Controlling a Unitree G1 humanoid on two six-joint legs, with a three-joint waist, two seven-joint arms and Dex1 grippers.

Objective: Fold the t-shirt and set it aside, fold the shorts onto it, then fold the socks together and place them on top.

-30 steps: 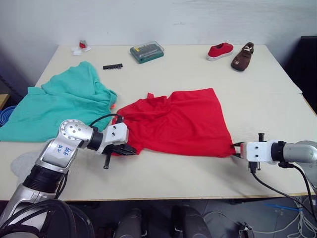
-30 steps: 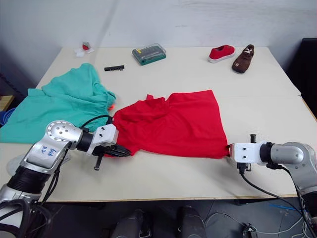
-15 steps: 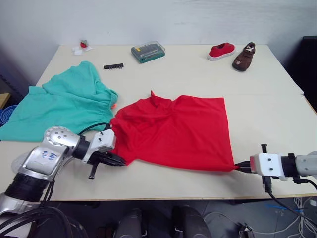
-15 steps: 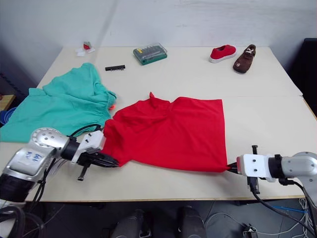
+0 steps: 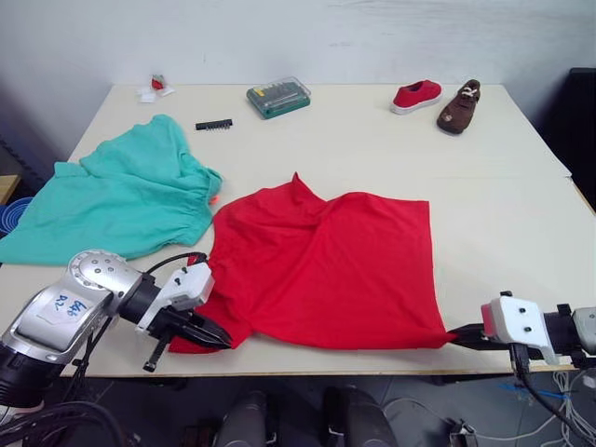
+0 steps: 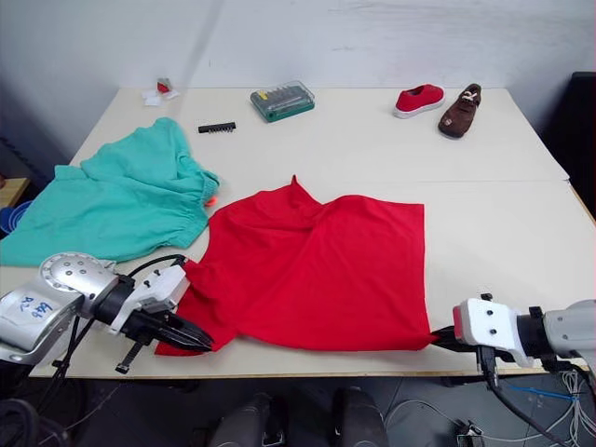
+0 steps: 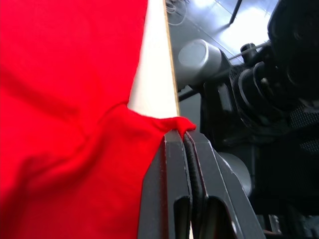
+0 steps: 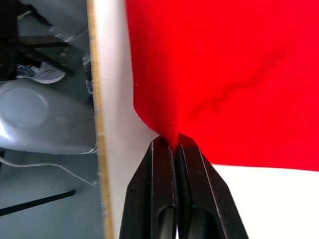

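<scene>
Gripping the red t-shirt (image 5: pixel 326 265) at its two near corners, your left gripper (image 5: pixel 212 337) and right gripper (image 5: pixel 463 335) each have their fingers clamped on the fabric at the table's (image 5: pixel 484 177) front edge. You have the shirt spread between them; the teal shorts (image 5: pixel 116 191) lie just beside it, on your left.

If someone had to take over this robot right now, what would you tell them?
Left gripper: shut on the t-shirt, at its near left corner.
Right gripper: shut on the near right corner.
The t-shirt lies spread near the table's front edge, not yet folded.
Shorts: unfolded, at the left.
I can't make out the socks.
Done: shirt gripped by both corners.
Left: fold the shirt, set it aside, fold the shorts onto it, then the socks on top.
</scene>
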